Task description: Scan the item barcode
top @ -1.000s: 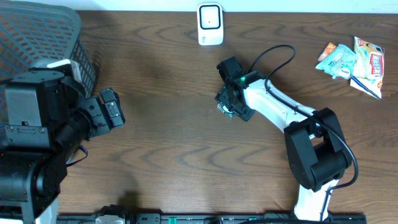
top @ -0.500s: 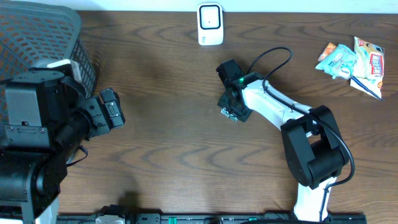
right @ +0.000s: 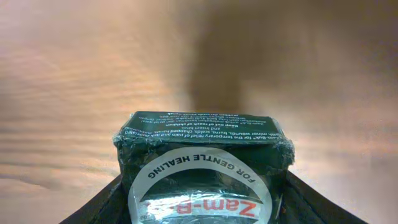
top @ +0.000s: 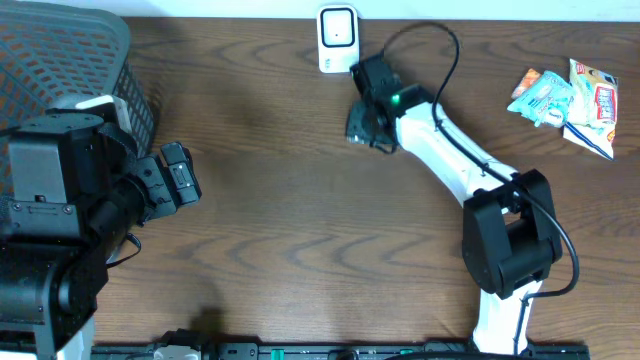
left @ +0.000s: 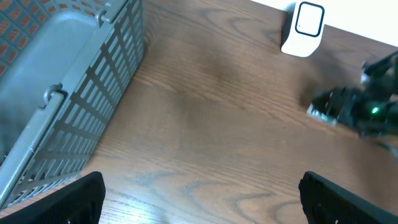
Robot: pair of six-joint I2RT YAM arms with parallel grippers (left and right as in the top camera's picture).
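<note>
At the far left a grey plastic mesh basket (top: pixel 60 60) stands on the brown wood-grain desk (top: pixel 280 230), where it stood a second ago. Beside it the left fingers (left: pixel 74 199) are spread wide apart with nothing between them, and we see no change in that arm's pose.

Towards the middle, at the back edge of the desk, a small white upright scanner (top: pixel 338 38) stands in the same spot as before. The change is just in front of it, slightly to the right. The right fingers (right: pixel 298 208) are closed on either side of a dark green cardboard box with a round white label (right: pixel 202 168), gripping it. A second ago this box and the fingers were nearer the centre of the desk, well in front of the scanner. Now we find them moved back, still in front of the scanner and slightly to its right, though not touching it. In the wrist view the box's printed end faces the camera.

At the far right a heap of colourful snack packets (top: pixel 565 95) lies unmoved.
</note>
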